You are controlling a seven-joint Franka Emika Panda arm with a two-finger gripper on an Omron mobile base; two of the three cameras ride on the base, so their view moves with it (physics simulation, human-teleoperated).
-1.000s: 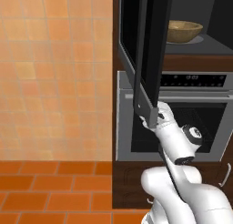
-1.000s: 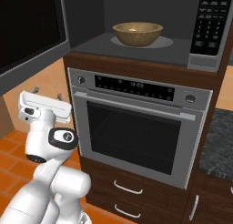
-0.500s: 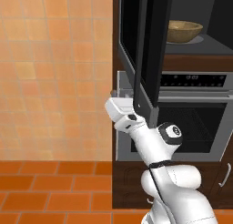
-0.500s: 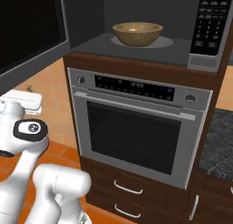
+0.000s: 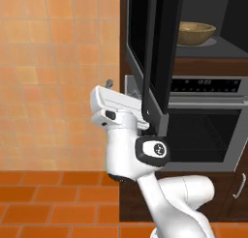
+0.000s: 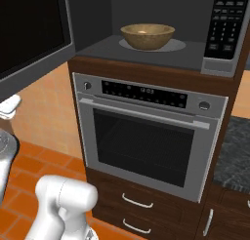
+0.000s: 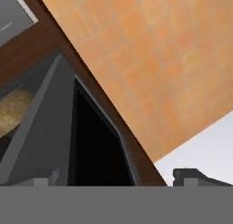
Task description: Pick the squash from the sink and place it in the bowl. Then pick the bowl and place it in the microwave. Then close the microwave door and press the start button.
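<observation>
Left base view: the gripper (image 5: 107,85), jaws spread and empty, sits behind the swung-out microwave door (image 5: 154,58), whose long edge runs upright at its 3 o'clock; beyond, at 2 o'clock, the wooden bowl (image 5: 194,33) rests inside the microwave (image 6: 156,51) cavity

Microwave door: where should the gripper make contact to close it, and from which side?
Probably the outer glass face of the microwave door, near its free edge, far from the hinge. It stands wide open, edge-on to the base; the open gripper is already beyond it on the tiled-wall side, so push from there toward the bowl.
</observation>
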